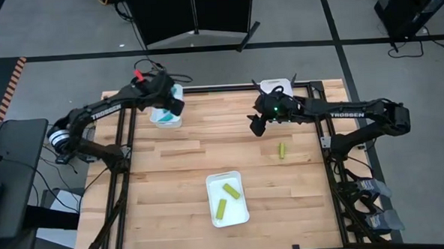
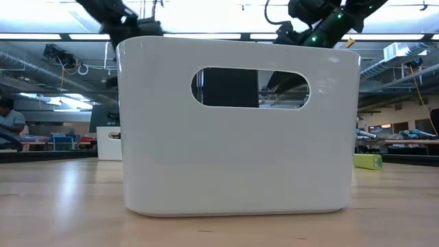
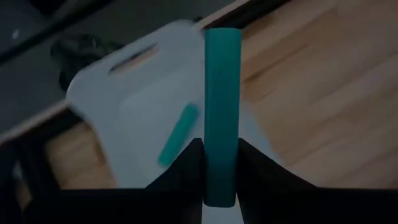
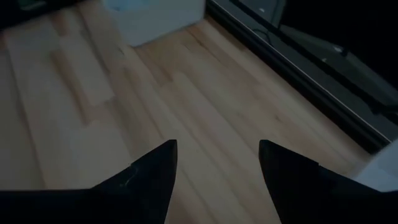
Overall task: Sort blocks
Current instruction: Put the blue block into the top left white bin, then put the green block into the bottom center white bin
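On the wooden bench (image 1: 171, 164), the left pincer (image 3: 221, 180) hangs over a white tray (image 3: 143, 112) at the far edge, clamped on an upright teal block (image 3: 222, 112); a second teal stick (image 3: 178, 134) lies in that tray. The right pincer (image 4: 217, 165) hovers with fingers apart above bare wood. Two smooth yellow-green blocks (image 1: 231, 190) rest in the near tray (image 1: 241, 214), another (image 1: 281, 150) loose beside it.

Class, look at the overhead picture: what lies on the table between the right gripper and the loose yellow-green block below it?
Nothing: in the high view only bare wood separates the right gripper from the yellow-green block. The gripper is open and empty.
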{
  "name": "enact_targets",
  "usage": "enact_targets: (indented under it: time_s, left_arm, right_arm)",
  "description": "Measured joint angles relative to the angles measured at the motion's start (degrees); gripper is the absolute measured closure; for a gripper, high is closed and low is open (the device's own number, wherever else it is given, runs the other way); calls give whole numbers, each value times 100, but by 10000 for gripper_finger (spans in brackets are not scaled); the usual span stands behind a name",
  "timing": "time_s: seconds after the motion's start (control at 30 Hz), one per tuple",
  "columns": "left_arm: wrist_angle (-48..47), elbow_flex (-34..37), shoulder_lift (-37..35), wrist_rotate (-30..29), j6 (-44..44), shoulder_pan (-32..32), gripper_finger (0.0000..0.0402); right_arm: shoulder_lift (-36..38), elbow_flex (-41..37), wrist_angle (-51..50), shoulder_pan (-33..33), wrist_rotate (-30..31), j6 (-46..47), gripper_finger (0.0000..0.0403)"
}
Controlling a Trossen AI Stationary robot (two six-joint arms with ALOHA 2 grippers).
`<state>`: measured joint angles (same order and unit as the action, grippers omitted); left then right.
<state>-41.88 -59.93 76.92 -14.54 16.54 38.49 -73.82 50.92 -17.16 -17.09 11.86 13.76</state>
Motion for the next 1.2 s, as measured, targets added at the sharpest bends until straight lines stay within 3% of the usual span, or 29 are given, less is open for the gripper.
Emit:
enact_targets:
  time_s: [0.17, 0.43, 0.67, 0.93, 1.2]
  left_arm:
    - [225, 537, -14, 3, 243, 281, 328]
    - [512, 633, -6, 309, 103, 314, 178]
    - [953, 582, -357, 796, -64, -63, 134]
    - [2008, 569, -1084, 750, -127, -1224, 144]
    - [2288, 569, -1215, 377, -132, -2147, 147]
  right_arm:
    - [0, 0, 173, 176, 0, 2, 165]
    - [0, 0, -3, 600, 0, -40, 165]
    - [0, 0, -1079, 1087, 23, 237, 165]
    - [0, 0, -2983, 1629, 566, 2750, 165]
    - [-2, -12, -4662, 2238, 1286, 5552, 153]
